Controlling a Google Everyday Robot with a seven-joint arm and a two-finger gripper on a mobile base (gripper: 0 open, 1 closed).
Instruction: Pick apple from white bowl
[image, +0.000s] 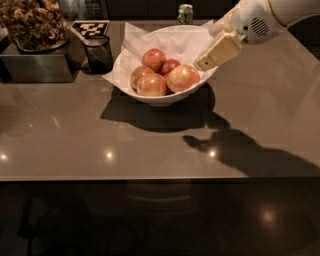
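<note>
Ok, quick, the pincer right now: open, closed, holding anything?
Pincer: part open, holding nothing; it hangs at the rim of the glossy white oval bowl, beside the large yellow-orange apple.

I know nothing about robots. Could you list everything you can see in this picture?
white bowl: one, glossy white, paper-lined, centre of counter
largest apple: one, yellow-orange with red blush, right side of bowl
other apples: about four, yellow-red, one dark red, in bowl
glass cup: one, dark, left of bowl
checkered marker: one, black-and-white, behind cup
can: one, green, far edge
metal box: one, grey, far left, brown bits on top
counter: one, grey-brown
gripper: one, cream, over bowl's right rim
arm: one, white, upper right
</note>
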